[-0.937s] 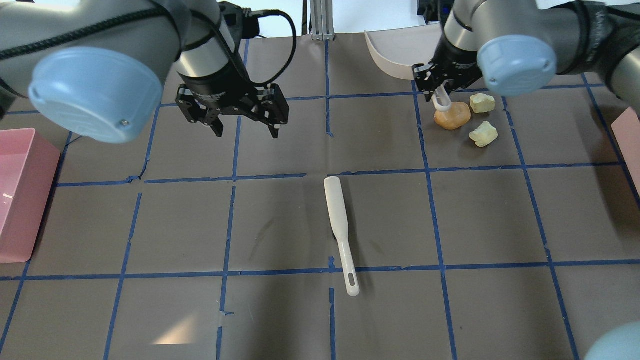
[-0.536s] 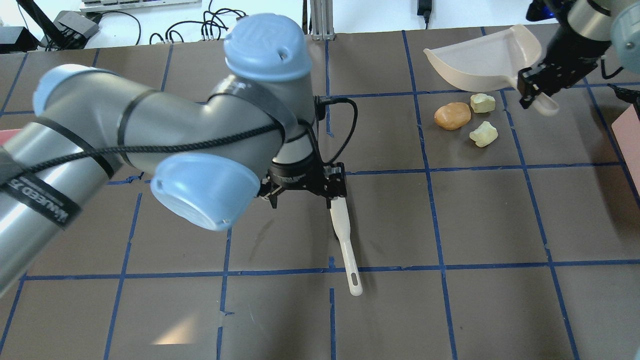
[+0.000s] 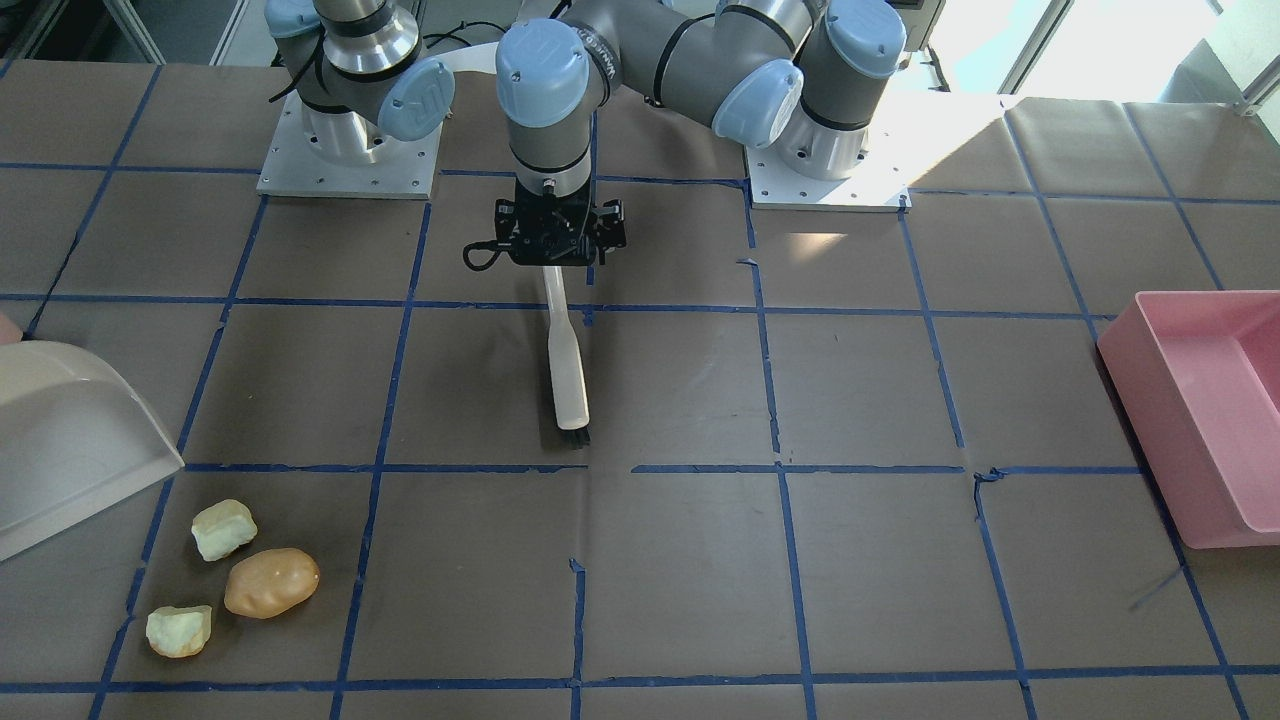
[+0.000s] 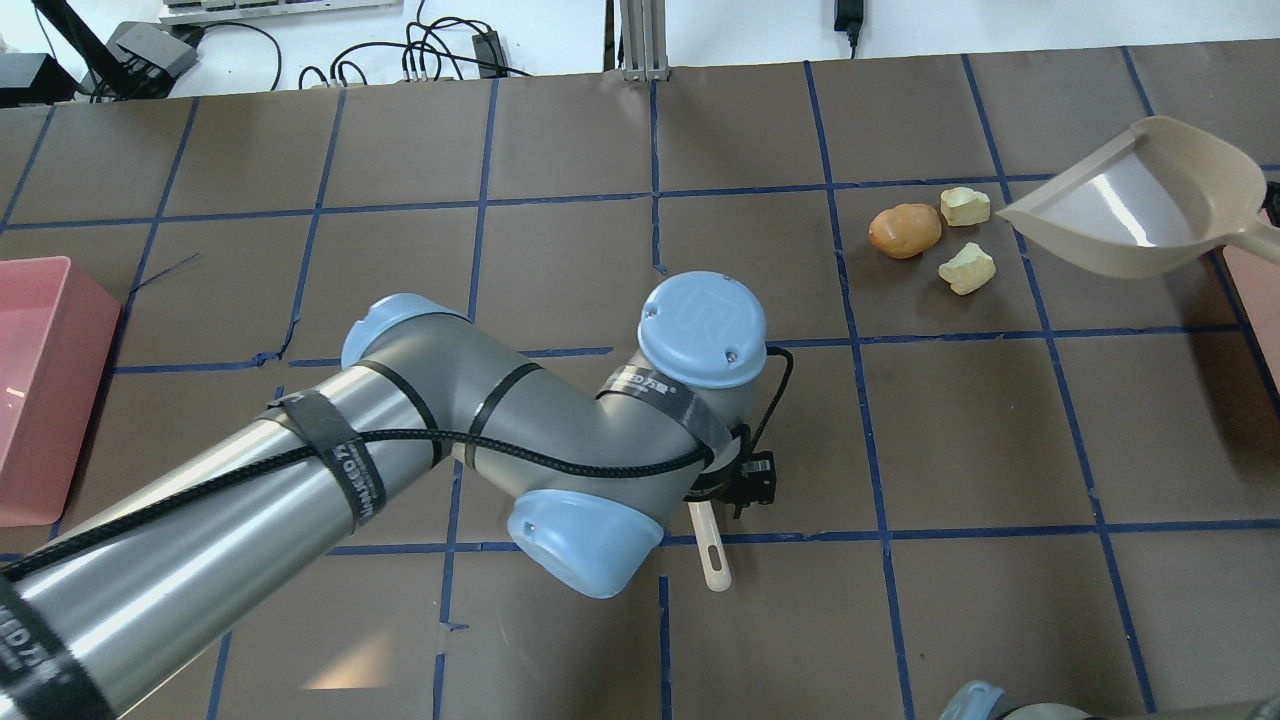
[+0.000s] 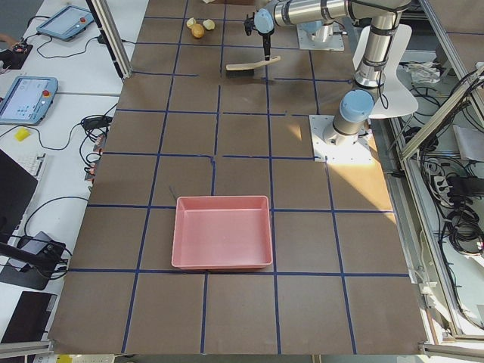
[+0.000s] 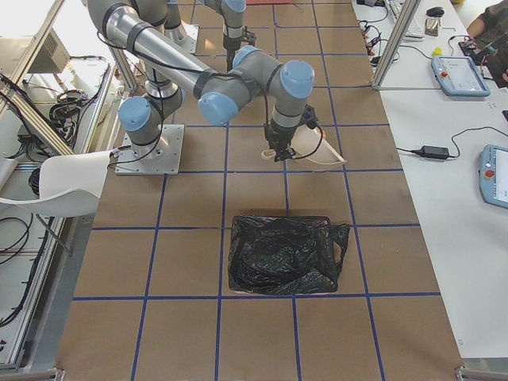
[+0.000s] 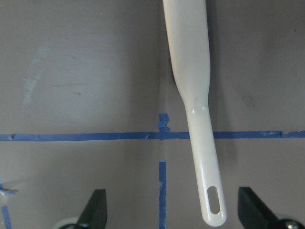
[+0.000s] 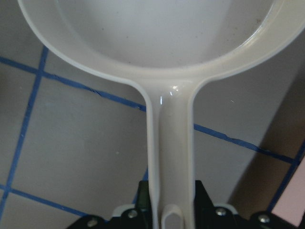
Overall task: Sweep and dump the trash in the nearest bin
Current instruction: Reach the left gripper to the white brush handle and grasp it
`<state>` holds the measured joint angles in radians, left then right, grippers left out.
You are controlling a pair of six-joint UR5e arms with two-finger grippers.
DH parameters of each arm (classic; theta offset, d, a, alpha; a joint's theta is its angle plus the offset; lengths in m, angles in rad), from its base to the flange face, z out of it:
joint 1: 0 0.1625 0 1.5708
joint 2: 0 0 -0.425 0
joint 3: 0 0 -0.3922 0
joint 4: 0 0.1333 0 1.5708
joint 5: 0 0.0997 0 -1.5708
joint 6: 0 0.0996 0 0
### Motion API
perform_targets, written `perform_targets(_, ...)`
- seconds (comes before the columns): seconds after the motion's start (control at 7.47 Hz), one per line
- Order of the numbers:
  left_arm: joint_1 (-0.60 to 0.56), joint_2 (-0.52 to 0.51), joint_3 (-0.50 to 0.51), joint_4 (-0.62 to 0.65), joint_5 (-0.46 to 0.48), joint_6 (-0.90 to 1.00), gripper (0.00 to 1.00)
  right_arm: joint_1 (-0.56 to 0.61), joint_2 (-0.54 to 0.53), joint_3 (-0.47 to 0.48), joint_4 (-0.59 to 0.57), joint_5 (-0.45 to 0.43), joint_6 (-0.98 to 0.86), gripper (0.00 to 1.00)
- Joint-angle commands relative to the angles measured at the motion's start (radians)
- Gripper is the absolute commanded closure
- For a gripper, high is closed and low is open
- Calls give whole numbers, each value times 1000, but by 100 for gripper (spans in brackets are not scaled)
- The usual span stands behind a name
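The trash lies together at the far right: an orange-tan lump (image 4: 905, 231) and two yellow-green chunks (image 4: 965, 206) (image 4: 967, 268); it also shows in the front view (image 3: 271, 582). A cream brush (image 3: 567, 370) lies flat mid-table. My left gripper (image 7: 176, 219) is open just above its handle (image 7: 200, 143), one finger (image 7: 97, 214) on each side and well clear of it. My right gripper (image 8: 169, 217) is shut on the handle of the cream dustpan (image 4: 1140, 215), held right of the trash. The bin (image 4: 1262, 300) shows as a pale pink sliver at the right edge.
A large pink tub (image 4: 40, 390) sits at the table's left end. In the exterior right view a box lined with a black bag (image 6: 282, 254) stands near the dustpan (image 6: 317, 155). My left arm (image 4: 400, 470) covers the brush head from above.
My left gripper has moved down the brush from its head end to its handle. My right gripper has carried the dustpan to the right, past the trash toward the table's right edge.
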<state>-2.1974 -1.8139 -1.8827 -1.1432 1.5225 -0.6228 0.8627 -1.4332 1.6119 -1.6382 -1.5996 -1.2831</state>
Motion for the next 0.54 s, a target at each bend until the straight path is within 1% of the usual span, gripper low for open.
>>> perform_targets(0.0, -65, -114, -1, 121, 7, -51, 5, -85, -3, 40, -6, 1, -142, 79)
perform_targets(0.13, -73, -136, -12, 132, 8, -45, 20, -85, -7, 42, -9, 4, -140, 79)
perform_targets(0.27, -73, -113, -12, 131, 10, -28, 69, -83, -7, 43, -8, 3, -162, 78)
perform_targets(0.4, -73, -107, -12, 120, 16, -23, 99, -83, -6, 40, -8, 1, -218, 78)
